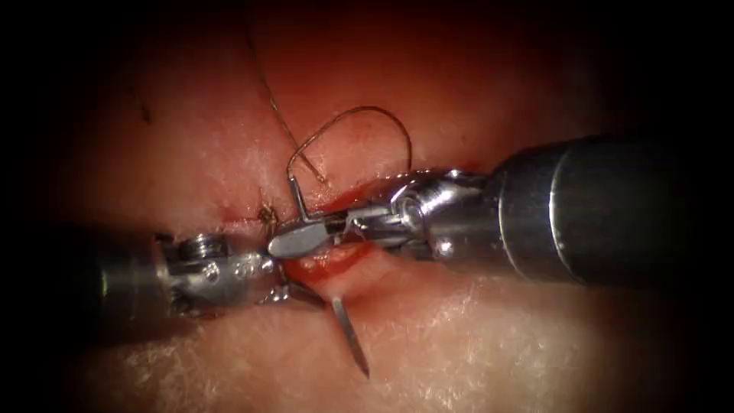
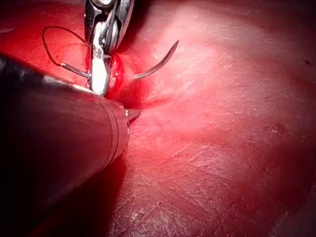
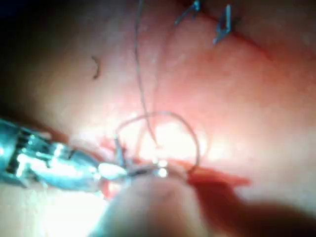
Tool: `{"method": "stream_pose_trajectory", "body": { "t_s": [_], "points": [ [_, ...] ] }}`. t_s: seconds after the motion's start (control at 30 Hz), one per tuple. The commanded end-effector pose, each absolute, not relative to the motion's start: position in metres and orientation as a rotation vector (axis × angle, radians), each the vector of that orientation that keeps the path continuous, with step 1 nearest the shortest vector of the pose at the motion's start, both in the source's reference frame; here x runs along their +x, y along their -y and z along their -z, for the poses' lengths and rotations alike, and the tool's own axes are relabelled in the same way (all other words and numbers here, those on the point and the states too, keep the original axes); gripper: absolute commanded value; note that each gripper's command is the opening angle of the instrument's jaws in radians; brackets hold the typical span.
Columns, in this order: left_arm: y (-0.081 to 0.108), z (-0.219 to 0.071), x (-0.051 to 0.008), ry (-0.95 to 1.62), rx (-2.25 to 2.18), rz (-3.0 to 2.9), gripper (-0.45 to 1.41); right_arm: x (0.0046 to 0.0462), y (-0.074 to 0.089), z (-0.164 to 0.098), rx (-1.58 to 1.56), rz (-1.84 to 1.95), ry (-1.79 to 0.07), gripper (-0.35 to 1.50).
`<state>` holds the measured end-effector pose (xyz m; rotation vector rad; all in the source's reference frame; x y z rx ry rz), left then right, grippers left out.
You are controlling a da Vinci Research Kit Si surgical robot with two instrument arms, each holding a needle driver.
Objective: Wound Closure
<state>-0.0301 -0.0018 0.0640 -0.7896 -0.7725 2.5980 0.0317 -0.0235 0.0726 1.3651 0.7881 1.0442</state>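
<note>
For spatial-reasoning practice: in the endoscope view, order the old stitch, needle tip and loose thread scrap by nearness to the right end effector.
Right end effector grips the needle's tail end.
1. Old stitch, just left.
2. Needle tip, lower right.
3. Thread scrap, far upper left.

Curved steel needle (image 1: 348,336): mid-curve buried in the pale pork tissue (image 1: 474,344); pointed end shows below the cut, tail end above.
Left arm's steel needle driver (image 1: 279,287): jaws only partly masked by the right arm's steel needle driver (image 1: 294,241); grip cannot be told.
Thin dark thread (image 1: 359,115): upper run lost in the dark border.
Right wrist view: the tool's own tip is blurred.
</note>
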Motion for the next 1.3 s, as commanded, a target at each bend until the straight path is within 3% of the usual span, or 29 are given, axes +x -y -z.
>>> {"method": "stream_pose_trajectory", "body": {
  "t_s": [0.03,0.2,0.23,0.27,0.3,0.33,0.67,0.8,1.03,1.07,1.13,1.17,1.3],
  "points": [
    [0.0020,-0.0646,-0.0306,0.775,-0.791,-2.598,-0.45,0.0323,0.0237,-0.0731,1.365,-1.048,-0.789,-0.35],
    [0.0021,-0.0646,-0.0306,0.775,-0.787,-2.599,-0.45,0.0327,0.0225,-0.0735,1.264,-1.082,-0.828,-0.35],
    [0.0021,-0.0646,-0.0306,0.775,-0.787,-2.599,-0.45,0.0327,0.0222,-0.0737,1.246,-1.072,-0.862,-0.15],
    [0.0021,-0.0646,-0.0307,0.775,-0.787,-2.599,-0.45,0.0328,0.0220,-0.0739,1.219,-1.082,-0.887,0.36],
    [0.0021,-0.0645,-0.0307,0.776,-0.787,-2.599,-0.45,0.0330,0.0216,-0.0742,1.163,-1.076,-0.924,1.03],
    [0.0021,-0.0644,-0.0307,0.776,-0.787,-2.598,-0.45,0.0331,0.0213,-0.0744,1.111,-1.040,-0.960,1.28],
    [0.0019,-0.0618,-0.0307,0.775,-0.777,-2.584,-0.45,0.0289,0.0164,-0.0769,0.791,-0.731,-1.138,1.31],
    [0.0022,-0.0600,-0.0306,0.781,-0.812,-2.603,-0.45,0.0264,0.0153,-0.0772,0.672,-0.742,-1.133,1.46],
    [0.0021,-0.0565,-0.0304,0.751,-0.940,-2.660,-0.45,0.0241,0.0161,-0.0743,0.711,-0.640,-1.144,1.46],
    [0.0022,-0.0562,-0.0307,0.735,-0.982,-2.661,-0.42,0.0240,0.0163,-0.0737,0.722,-0.621,-1.150,1.45],
    [0.0024,-0.0560,-0.0313,0.701,-1.023,-2.638,0.12,0.0241,0.0169,-0.0723,0.734,-0.581,-1.160,1.40],
    [0.0025,-0.0560,-0.0317,0.677,-1.061,-2.626,0.26,0.0241,0.0171,-0.0718,0.738,-0.566,-1.169,1.38],
    [0.0032,-0.0566,-0.0327,0.613,-1.159,-2.619,0.46,0.0241,0.0181,-0.0700,0.746,-0.545,-1.196,1.35]
  ]
}}
